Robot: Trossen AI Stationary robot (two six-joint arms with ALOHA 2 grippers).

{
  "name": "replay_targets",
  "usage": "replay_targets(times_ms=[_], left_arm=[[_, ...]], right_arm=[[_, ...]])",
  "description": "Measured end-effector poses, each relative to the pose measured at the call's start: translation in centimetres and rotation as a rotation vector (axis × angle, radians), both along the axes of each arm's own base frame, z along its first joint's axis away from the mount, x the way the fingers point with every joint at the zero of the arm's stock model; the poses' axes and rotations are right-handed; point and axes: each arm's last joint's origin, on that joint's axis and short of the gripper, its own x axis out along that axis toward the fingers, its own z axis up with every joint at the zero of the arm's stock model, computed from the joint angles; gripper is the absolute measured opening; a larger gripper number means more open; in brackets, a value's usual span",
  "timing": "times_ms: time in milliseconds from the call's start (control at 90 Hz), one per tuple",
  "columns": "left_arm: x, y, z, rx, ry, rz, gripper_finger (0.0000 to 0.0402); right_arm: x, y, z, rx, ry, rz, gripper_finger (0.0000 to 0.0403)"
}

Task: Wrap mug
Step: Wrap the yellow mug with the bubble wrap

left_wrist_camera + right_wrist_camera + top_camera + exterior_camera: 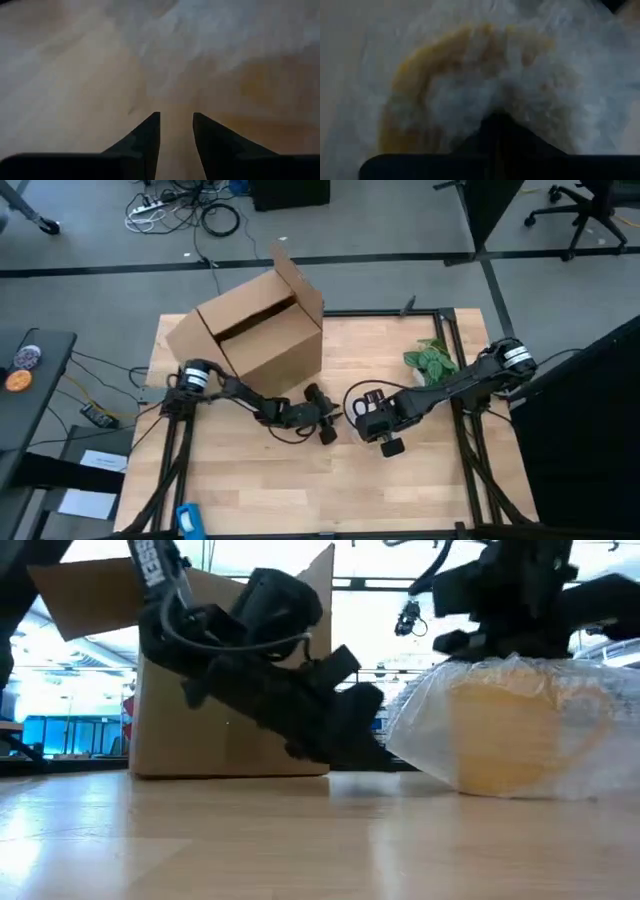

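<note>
overhead, table-level, two close wrist views

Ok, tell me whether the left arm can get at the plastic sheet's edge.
Probably yes: the left pincer is open, low on the table, its tips at the plastic sheet covering the mug, nothing between.

Your two arms are dark, jointed, with silver-white bands near the bases, looping black cables, and tapered black fingers.

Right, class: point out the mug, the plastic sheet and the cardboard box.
mug (515, 740): low view, its yellow side showing through the wrap.
plastic sheet (420, 715): low view, the crinkled left slope.
cardboard box (275, 345): high view, its front wall.
</note>
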Motion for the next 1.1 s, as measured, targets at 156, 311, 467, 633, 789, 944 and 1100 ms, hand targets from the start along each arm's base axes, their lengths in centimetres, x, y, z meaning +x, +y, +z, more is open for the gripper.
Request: replay_targets(times_ms=[156, 311, 467, 633, 789, 944, 1100], left_arm=[[1.4, -0.6, 1.7, 0.063, -0.041, -0.068, 0.0101], [1.6, -1.2, 3.0, 0.104, -0.057, -0.108, 0.0101], [1.5, -1.3, 2.7, 0.094, -0.011, -0.109, 0.0101], [1.1, -1.1, 1.8, 0.082, 0.084, -0.094, 0.0101], [0.8, -1.0, 1.2, 0.067, 0.147, -0.084, 0.0101], [0.8, -1.0, 1.2, 0.067, 0.145, -0.083, 0.0101], [0.8, -1.0, 1.2, 0.062, 0.143, -0.080, 0.0101]], right_arm=[[1.5, -0.5, -0.5, 0.042, 0.022, 0.039, 0.0000], [1.4, -0.8, 1.7, 0.034, 0.071, 0.042, 0.0000], [0.4, -0.9, 4.8, 0.030, 0.102, 0.010, 0.0000], [-1.8, -0.5, 6.7, 0.043, 0.127, -0.076, 0.0000], [-3.1, 0.6, 5.9, 0.047, 0.155, -0.143, 0.0000], [-2.8, 1.5, 5.0, 0.082, 0.088, -0.114, 0.0000], [-1.8, 1.4, 5.2, 0.109, 0.001, -0.084, 0.0000]])
